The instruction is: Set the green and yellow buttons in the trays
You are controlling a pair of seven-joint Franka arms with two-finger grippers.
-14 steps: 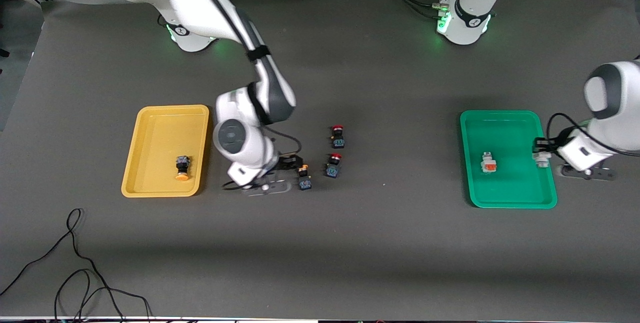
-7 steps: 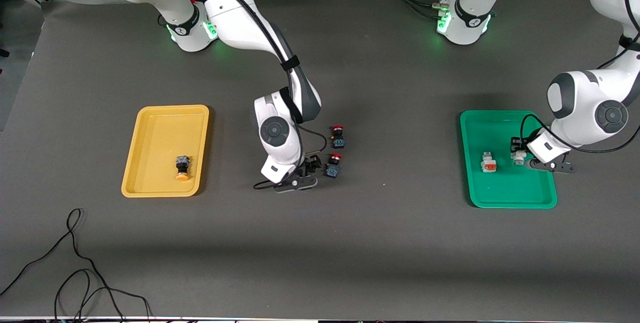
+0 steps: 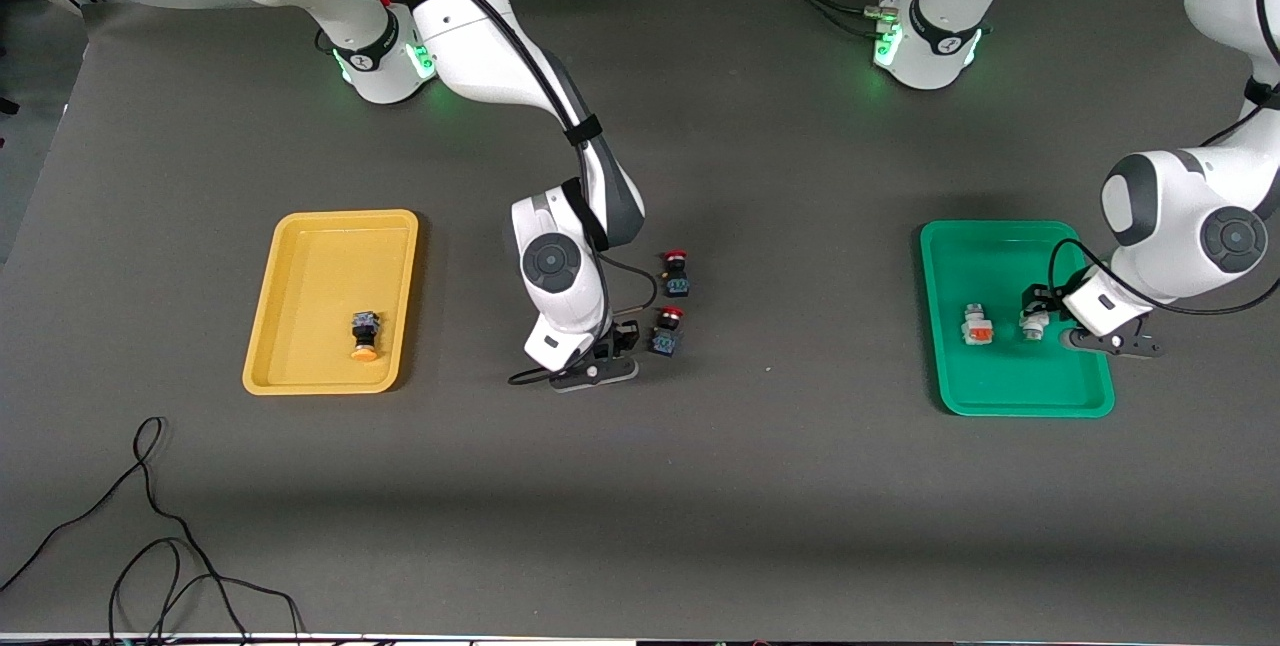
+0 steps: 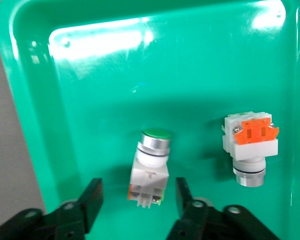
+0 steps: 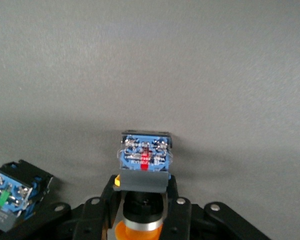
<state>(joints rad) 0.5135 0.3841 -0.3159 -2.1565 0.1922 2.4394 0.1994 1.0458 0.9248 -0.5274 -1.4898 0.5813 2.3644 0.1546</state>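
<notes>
On the bench (image 3: 760, 486), the green tray (image 3: 1000, 391) holds two white buttons – the green-capped button (image 4: 150, 167) lies between the spread fingers of the left gripper (image 4: 135, 205), released. The right gripper (image 5: 142, 202) clenches a yellow button (image 5: 142, 170) beside the red buttons (image 3: 672, 301); another sits in the yellow tray (image 3: 320, 256).

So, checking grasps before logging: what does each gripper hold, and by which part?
Right gripper clamps the yellow-capped button by its neck below the blue body. Left gripper holds nothing, open around the green-capped button.
</notes>
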